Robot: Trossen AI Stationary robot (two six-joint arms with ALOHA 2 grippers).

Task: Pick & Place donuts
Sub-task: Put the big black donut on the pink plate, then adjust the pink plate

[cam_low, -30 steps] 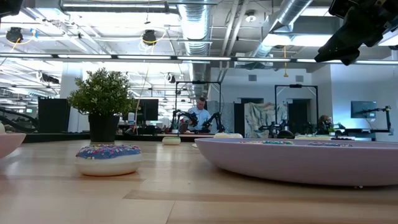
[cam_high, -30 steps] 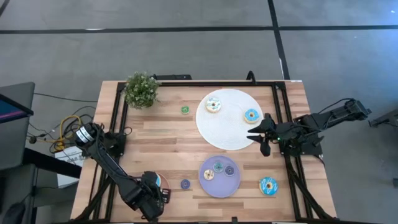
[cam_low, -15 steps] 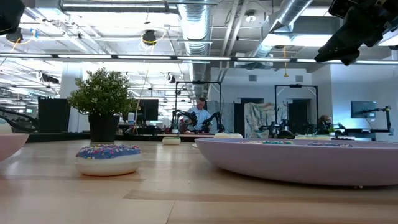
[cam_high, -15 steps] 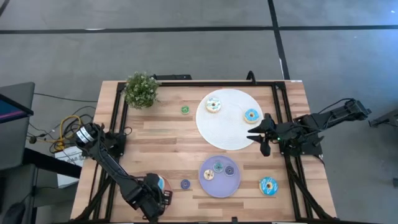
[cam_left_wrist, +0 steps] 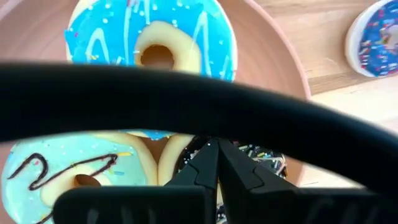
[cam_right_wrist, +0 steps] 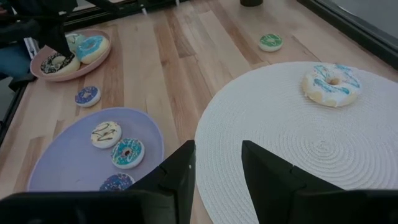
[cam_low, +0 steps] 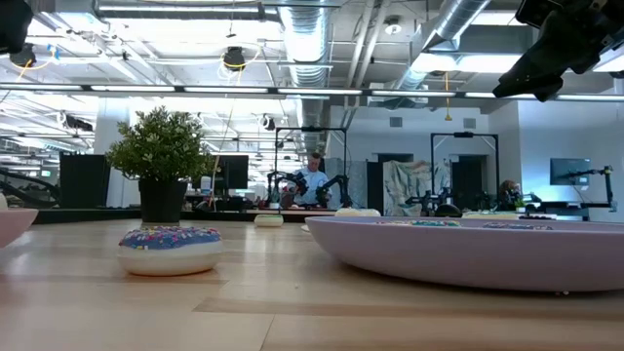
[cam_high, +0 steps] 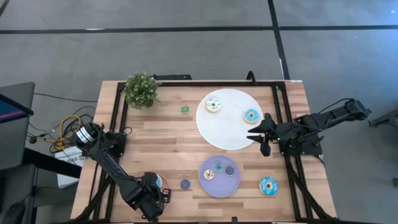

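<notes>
At the lower left of the high view, the left tool [cam_high: 155, 198] is seen over the pink plate [cam_high: 163, 182], and compared with a second ago its fingers have been brought fully together; in the left wrist view the two fingertips [cam_left_wrist: 214, 163] meet with nothing between them, just above a chocolate donut [cam_left_wrist: 261, 163] that lies in the plate beside a blue-iced donut [cam_left_wrist: 152, 38] and a pale teal donut [cam_left_wrist: 74, 169]. Since no donut is gripped, the closing is judged to mark a release or a missed grasp rather than a pick. The right tool [cam_high: 261, 135] has not shifted; it is held part open and empty at the right edge of the white round mat [cam_high: 227, 119], where two larger donuts [cam_high: 213, 104] rest. Three small donuts lie on the purple plate [cam_high: 220, 176] at lower centre. A tiny green donut [cam_high: 185, 110], a tiny blue donut [cam_high: 185, 184] and one larger blue donut [cam_high: 268, 185] remain loose on the table [cam_high: 168, 143], so more picks are judged outstanding.
</notes>
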